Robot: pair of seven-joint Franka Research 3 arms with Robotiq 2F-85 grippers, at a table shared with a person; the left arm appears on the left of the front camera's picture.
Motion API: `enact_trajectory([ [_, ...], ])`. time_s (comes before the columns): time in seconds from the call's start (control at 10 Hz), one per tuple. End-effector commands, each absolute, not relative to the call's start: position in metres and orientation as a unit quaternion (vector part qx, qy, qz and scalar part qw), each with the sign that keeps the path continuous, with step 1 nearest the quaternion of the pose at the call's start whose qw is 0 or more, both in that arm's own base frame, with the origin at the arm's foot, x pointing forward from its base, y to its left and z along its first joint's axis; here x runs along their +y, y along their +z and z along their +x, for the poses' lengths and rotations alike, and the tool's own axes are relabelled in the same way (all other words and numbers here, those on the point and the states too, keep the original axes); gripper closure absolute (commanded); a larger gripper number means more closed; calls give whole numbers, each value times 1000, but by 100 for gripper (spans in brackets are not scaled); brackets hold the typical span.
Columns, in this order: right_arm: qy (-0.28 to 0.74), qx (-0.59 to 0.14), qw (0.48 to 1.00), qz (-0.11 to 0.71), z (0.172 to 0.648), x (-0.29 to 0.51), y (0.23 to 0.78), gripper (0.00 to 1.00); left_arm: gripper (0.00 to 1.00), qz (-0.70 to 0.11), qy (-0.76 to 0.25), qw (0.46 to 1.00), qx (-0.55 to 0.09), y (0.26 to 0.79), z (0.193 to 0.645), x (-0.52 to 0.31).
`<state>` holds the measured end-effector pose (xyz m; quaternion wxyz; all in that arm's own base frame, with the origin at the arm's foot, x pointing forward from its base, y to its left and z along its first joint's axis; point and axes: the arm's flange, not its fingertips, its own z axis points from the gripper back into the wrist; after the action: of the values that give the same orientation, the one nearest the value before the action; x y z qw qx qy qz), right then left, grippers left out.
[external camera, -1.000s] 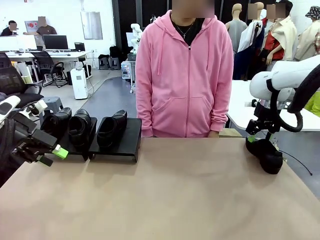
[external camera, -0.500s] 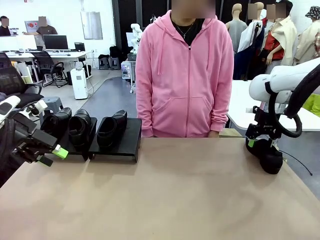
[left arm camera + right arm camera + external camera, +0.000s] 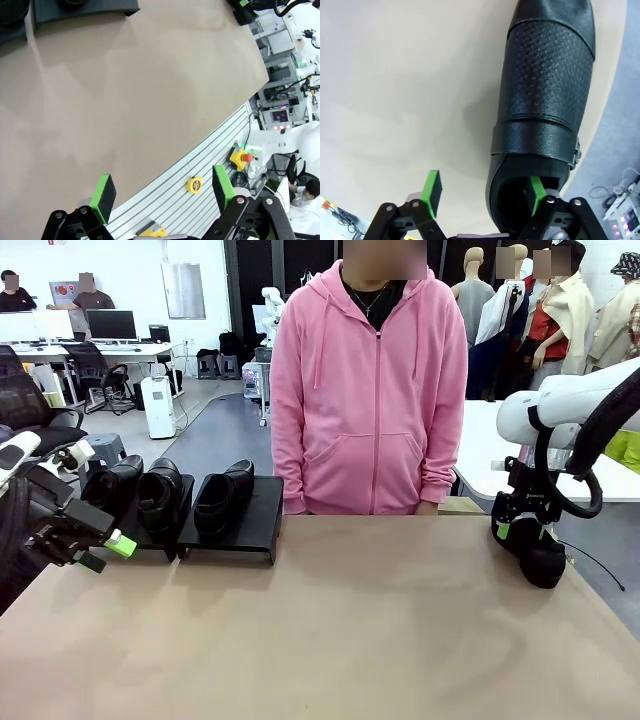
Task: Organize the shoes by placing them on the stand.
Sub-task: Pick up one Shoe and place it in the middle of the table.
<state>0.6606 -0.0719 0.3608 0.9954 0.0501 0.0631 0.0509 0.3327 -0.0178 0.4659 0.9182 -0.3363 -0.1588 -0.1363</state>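
Note:
Three black glossy shoes stand on the low black stand [image 3: 252, 532] at the far left: two [image 3: 160, 495] [image 3: 112, 486] on its left platform, one [image 3: 222, 502] on its right platform. A fourth shoe [image 3: 541, 556] [image 3: 545, 85] lies on the table at the far right edge. My right gripper [image 3: 511, 530] [image 3: 484, 189] is down at its heel, open. One green pad [image 3: 536, 189] is inside the shoe's opening, the other pad [image 3: 431, 190] outside, apart from the wall. My left gripper [image 3: 106, 547] [image 3: 164, 191] hovers open and holds nothing in front of the stand [image 3: 85, 10].
A person in a pink hoodie [image 3: 370, 390] stands at the far side, behind the table's middle. The wide tan tabletop [image 3: 330, 620] lies between stand and loose shoe. Below the table's near edge are a yellow tape measure [image 3: 195, 185] and a red stop button [image 3: 246, 157].
My right gripper has sunk a little onto the heel of the loose shoe and its jaws have narrowed slightly. The left arm, the stand and its shoes have not moved.

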Motion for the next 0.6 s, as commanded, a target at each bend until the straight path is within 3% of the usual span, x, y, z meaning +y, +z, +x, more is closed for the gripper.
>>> enact_trajectory([
  [0.0,45,71,995,54,668,-69,366,100,0,-349,-145,911,-165,465,334,-17],
  [0.5,34,36,998,35,667,-64,364,100,0,-349,-145,911,-165,465,334,-17],
])
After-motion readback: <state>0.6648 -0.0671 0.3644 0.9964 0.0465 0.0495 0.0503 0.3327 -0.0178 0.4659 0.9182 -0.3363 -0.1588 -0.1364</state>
